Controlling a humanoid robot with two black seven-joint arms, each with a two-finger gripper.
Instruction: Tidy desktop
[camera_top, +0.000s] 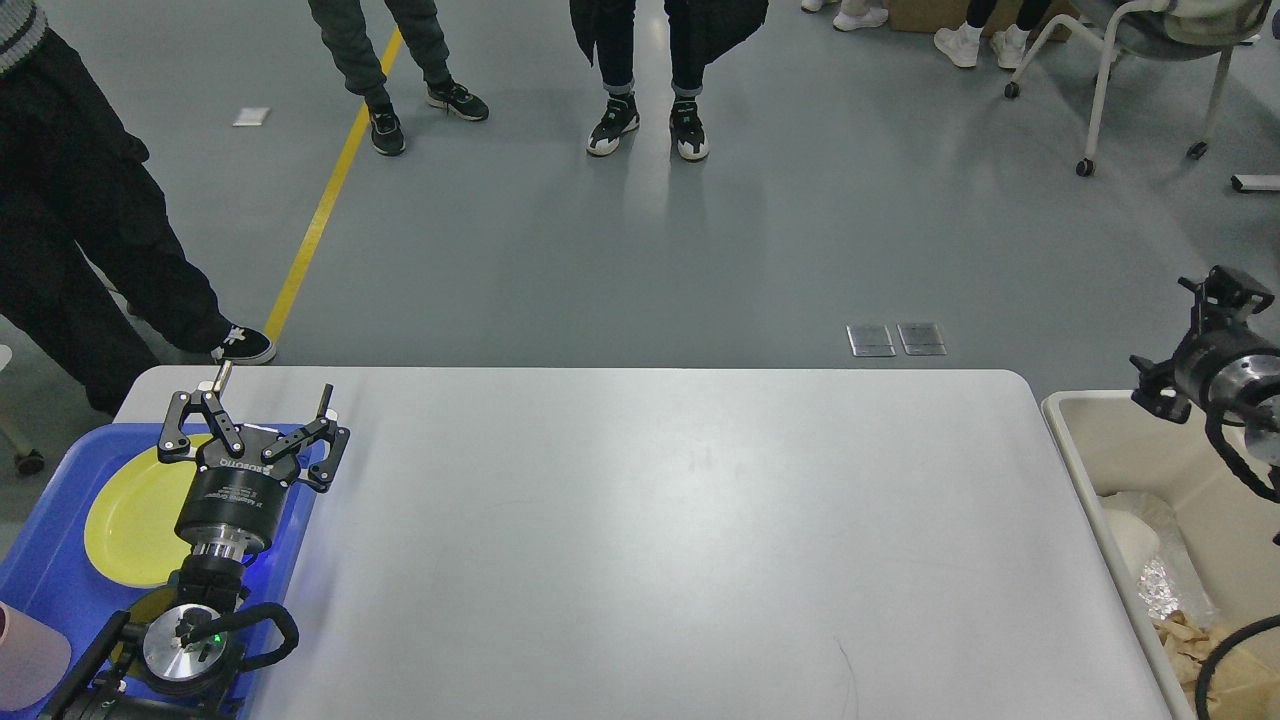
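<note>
Lower left: left end effector (255, 415), fingers spread and holding nothing, hangs over blue plastic tray (45, 560) with yellow round plate (125, 520); descent risks striking it. Large white rectangular desk (680, 540) fills centre. Right edge: right end effector (1215, 300), state indiscernible, above cream rectangular bin (1110, 450); may clip the rim.
</note>
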